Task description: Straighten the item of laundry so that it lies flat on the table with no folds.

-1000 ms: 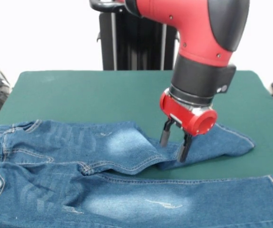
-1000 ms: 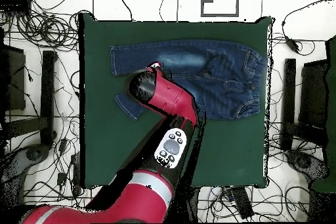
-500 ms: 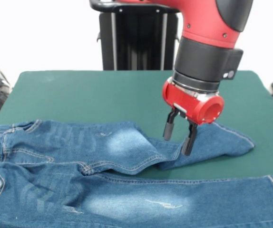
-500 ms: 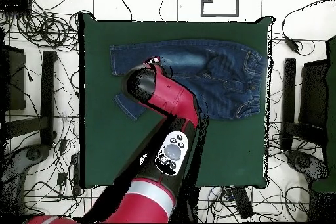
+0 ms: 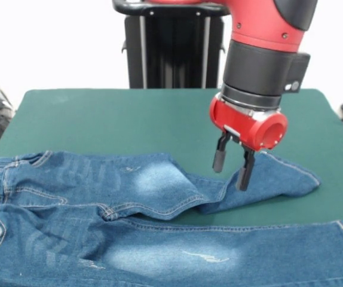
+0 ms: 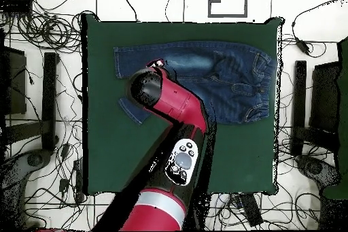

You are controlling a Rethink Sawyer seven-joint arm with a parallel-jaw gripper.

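Currently: jeans [image 5: 159, 221] on green counter [image 5: 112, 119], one leg straight, other leg bent, folded under knee. Gripper [image 5: 232, 169] above bent leg, fingers [image 5: 219, 160] apart, empty. Next: descend, pinch hem end, drag outward.

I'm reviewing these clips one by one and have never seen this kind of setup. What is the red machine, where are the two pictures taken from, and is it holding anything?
The red and black machine is a robot arm. One picture looks across the table at it; the other looks straight down from above. On the green table lies a pair of blue jeans; one leg is straight, the other is bent with a fold in it. The hand hangs just above that bent leg, its two black fingers apart, and holds nothing.
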